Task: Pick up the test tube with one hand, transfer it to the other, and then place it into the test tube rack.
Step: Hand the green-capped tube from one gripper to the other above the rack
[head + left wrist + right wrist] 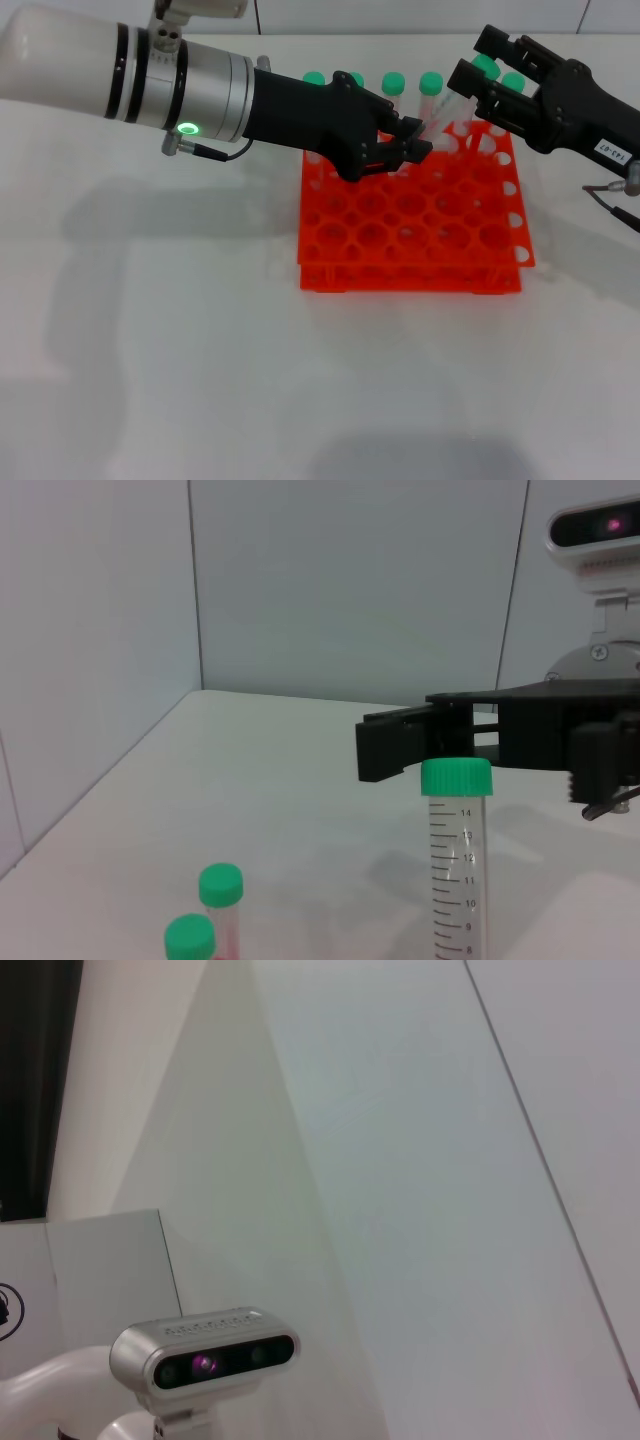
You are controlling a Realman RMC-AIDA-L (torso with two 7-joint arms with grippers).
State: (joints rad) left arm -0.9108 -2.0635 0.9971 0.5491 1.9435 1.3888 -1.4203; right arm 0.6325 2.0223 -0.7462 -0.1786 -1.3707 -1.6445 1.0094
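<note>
In the head view my left gripper [414, 140], on the arm with the green ring, is shut on the lower part of the test tube [449, 108] above the back of the orange-red rack [400, 240]. The tube leans up toward my right gripper [474, 60], the one with the white label sticker. That gripper is open, with a finger on each side of the tube's green-capped end. In the left wrist view the tube [456, 860] stands upright, and its green cap [456, 778] is in front of the right gripper's fingers [395, 748]. The right wrist view shows neither the tube nor the rack.
Several green-capped tubes [393, 82] stand in the rack's back row; two of them show in the left wrist view [220, 885]. The rack sits on a white table [200, 380]. The right wrist view shows walls and the left arm's wrist camera [205, 1358].
</note>
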